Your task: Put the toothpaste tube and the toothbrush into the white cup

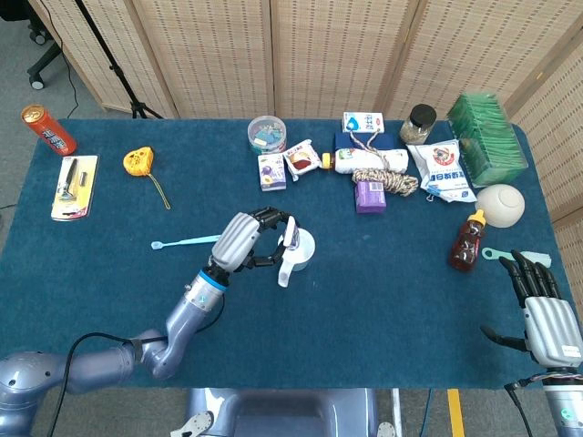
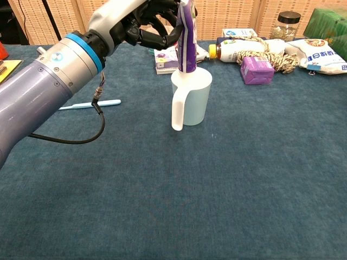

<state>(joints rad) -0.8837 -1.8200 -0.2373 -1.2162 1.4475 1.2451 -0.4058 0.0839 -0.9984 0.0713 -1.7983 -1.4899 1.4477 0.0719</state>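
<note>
My left hand (image 1: 253, 241) (image 2: 142, 23) grips a purple and white toothpaste tube (image 2: 187, 36) (image 1: 290, 234), held upright with its lower end at the rim of the white cup (image 2: 192, 97) (image 1: 297, 251). The cup stands upright mid-table, handle facing me. A light blue toothbrush (image 1: 186, 241) (image 2: 90, 104) lies flat on the blue cloth to the left of the cup, partly hidden behind my left forearm in the chest view. My right hand (image 1: 545, 309) is open, fingers spread, at the table's near right edge, far from the cup.
Behind the cup sit small boxes (image 1: 271, 170), a clear tub (image 1: 267, 133), a rope-wrapped bottle (image 1: 383, 170), a purple box (image 1: 370, 196) and snack bags (image 1: 443, 169). A sauce bottle (image 1: 467, 241) lies near my right hand. A yellow tape measure (image 1: 138, 161) and a red can (image 1: 48, 130) lie far left.
</note>
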